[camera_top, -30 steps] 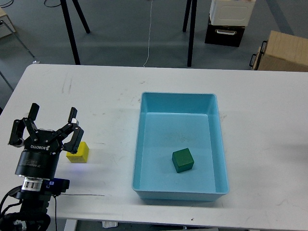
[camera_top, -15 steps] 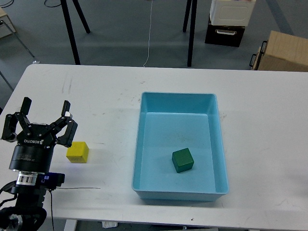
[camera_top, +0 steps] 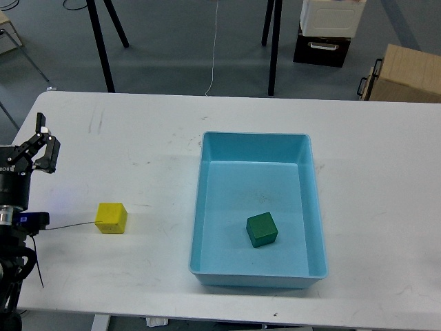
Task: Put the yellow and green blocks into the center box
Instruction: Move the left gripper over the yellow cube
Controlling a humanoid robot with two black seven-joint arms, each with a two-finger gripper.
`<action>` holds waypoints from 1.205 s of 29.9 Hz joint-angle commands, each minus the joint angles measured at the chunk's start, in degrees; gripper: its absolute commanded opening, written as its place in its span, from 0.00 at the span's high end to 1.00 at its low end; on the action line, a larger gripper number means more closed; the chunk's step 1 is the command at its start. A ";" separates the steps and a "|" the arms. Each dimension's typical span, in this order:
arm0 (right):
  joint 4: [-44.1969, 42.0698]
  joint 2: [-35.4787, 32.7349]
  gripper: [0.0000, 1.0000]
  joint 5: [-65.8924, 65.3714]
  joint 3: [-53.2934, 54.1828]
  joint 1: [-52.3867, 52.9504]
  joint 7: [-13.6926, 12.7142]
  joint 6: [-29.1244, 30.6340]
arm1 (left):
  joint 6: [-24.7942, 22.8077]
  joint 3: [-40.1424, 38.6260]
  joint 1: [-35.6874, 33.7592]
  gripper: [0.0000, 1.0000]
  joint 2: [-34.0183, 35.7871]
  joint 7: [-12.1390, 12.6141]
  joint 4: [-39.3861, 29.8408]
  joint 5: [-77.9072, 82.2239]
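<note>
A yellow block (camera_top: 111,218) lies on the white table (camera_top: 138,138), left of the box. A green block (camera_top: 262,229) lies inside the light blue box (camera_top: 255,136) at the table's middle, near its front. My left gripper (camera_top: 12,138) is at the left edge of the view, partly cut off, well left of and above the yellow block. One finger (camera_top: 45,141) shows, splayed outward, so it looks open and empty. My right arm is out of view.
A thin cable (camera_top: 65,225) runs from my left arm to the yellow block. Beyond the table stand black stand legs (camera_top: 103,48), a stacked crate (camera_top: 324,31) and a cardboard box (camera_top: 406,72).
My left gripper has drawn back to the left, away from the yellow block, and is now partly out of the view. The yellow block stays on the table. The green block has not moved.
</note>
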 commanded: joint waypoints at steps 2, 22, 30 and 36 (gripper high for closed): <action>0.03 0.39 0.00 0.00 -0.23 0.09 0.00 0.00 | 0.02 2.48 -5.19 0.00 13.50 0.95 -3.21 1.55; 0.64 0.91 0.00 0.00 -0.67 0.44 0.00 0.00 | 0.02 80.41 -69.95 0.00 29.54 1.04 -2.86 35.64; 0.29 0.91 0.00 -0.09 -1.11 0.44 0.00 0.00 | 0.02 103.54 -83.32 0.00 22.15 1.04 -1.11 60.14; -0.06 0.91 0.00 -0.09 -1.20 0.18 0.00 0.00 | 0.02 113.93 -84.57 0.00 20.39 -0.01 1.71 78.43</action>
